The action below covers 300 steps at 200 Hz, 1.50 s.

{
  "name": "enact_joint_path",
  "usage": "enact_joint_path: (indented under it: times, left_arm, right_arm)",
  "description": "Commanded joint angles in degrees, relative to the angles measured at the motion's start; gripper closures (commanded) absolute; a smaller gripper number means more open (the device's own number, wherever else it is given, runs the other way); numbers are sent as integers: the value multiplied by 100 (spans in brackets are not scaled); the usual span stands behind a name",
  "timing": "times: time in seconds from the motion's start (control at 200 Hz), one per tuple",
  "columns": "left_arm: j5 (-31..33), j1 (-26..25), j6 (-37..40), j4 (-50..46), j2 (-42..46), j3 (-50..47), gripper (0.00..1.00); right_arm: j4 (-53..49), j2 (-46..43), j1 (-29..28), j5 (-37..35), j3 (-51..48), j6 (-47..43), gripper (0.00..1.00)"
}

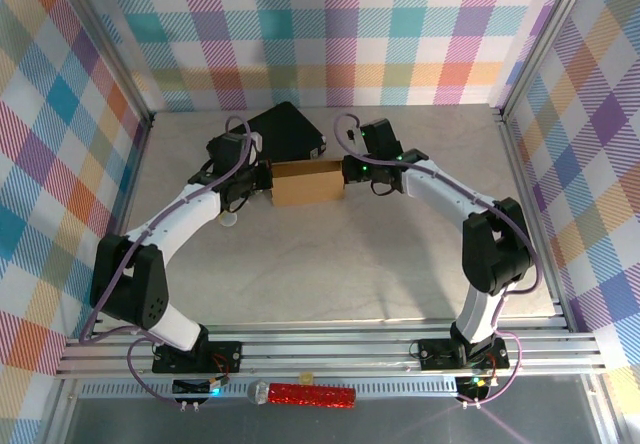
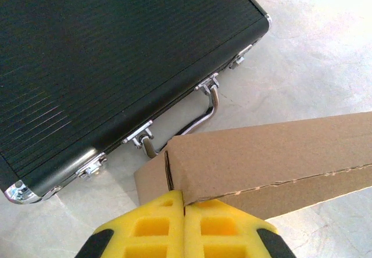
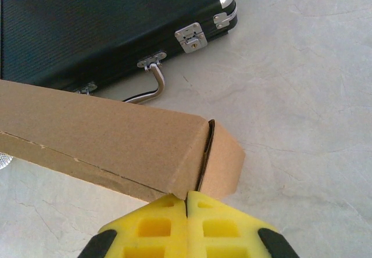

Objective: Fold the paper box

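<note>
Case handle [image 2: 210,108] partly behind the paper box [image 2: 273,153].

The top view looks down from high above the near edge of the table [image 1: 330,274], facing the far wall. It stands well off and takes in the whole table, the box [image 1: 306,186] and the case [image 1: 285,127].

The left wrist view sits close behind the left jaws, which lie at its bottom edge. It looks down past the box's left end toward the case. The right wrist view sits equally close behind the right jaws and looks past the box's right end.

Both wrist views share the box top, the case front and its handle [image 2: 206,111]. Their exact tilt is hard to judge, but appears steep.
</note>
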<state>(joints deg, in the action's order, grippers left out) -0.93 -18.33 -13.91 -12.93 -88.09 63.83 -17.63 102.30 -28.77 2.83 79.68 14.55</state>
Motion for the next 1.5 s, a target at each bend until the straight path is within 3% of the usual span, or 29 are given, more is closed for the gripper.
enact_joint_path:
  times: [0.0,0.335,0.52,0.64,0.86,1.08,1.32,1.495]
  left_arm:
    - [528,-32,-19,-532,29,-309,100]
    - [838,-145,73,-641,-58,-332,100]
    - [888,-204,115,-641,-85,-254,100]
    - [922,-228,126,-685,-94,-192,100]
    - [948,-319,99,-720,-171,-76,100]
    - [1014,-408,56,-746,-241,13,100]
    - [1031,-460,46,-765,-270,74,100]
    - [1042,-479,68,-801,-296,134,100]
  right_arm:
    - [-776,79,39,-285,-212,-33,100]
    - [-1518,-156,39,268,263,248,64]
    - [-1656,-561,87,741,141,659,51]
    - [-1697,-611,323,1162,372,1683,44]
    - [-898,-537,574,1971,393,4798,32]
    - [853,-87,601,2854,-134,7196,28]
    - [722,95,639,3140,-244,7317,28]
    - [1615,323,835,3246,-294,7566,28]
